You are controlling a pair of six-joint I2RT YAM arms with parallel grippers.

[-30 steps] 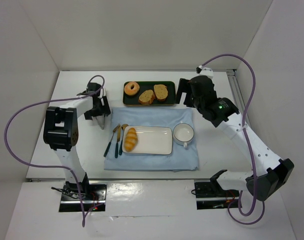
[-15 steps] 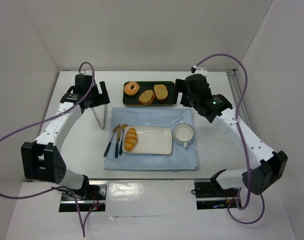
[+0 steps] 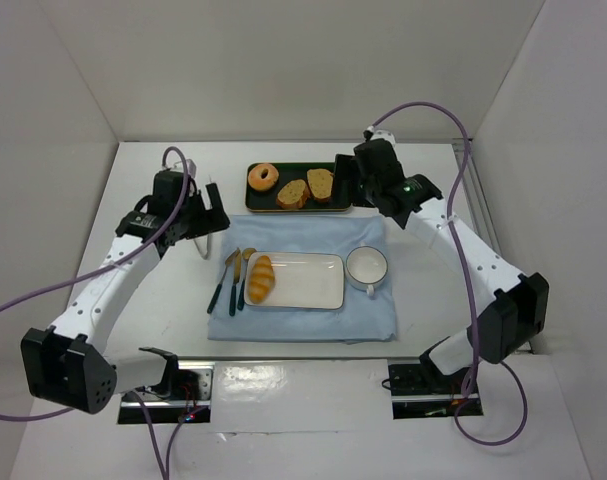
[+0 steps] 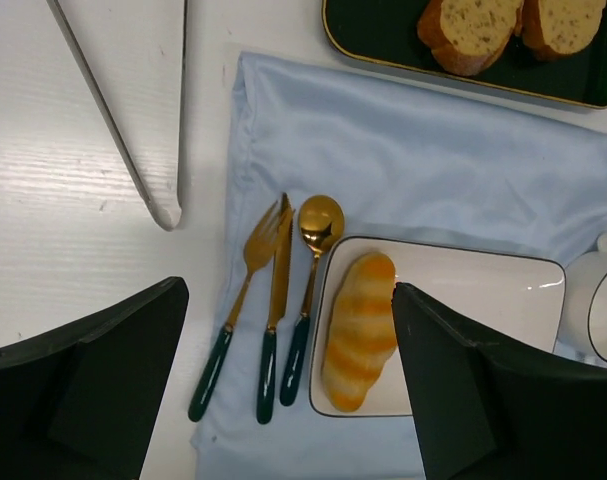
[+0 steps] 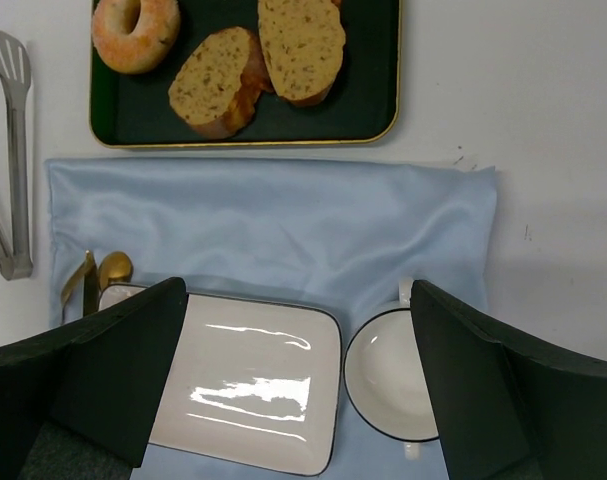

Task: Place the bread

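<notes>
The bread (image 3: 260, 278) stays put on the left end of the white plate (image 3: 318, 292) while both arms shift; left gripper (image 4: 288, 290) and right gripper (image 5: 298, 288) hang spread and empty. Placement looks complete.

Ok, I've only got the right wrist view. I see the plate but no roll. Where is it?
Observer: The roll lies on the plate, at the end by the cutlery; a finger hides it from you.
Operator: Is the left gripper holding it?
Observer: No. The left gripper is open, holding nothing.
Operator: I only see two cutlery tips.
Observer: There are three pieces: a knife lies between the fork and spoon.
</notes>
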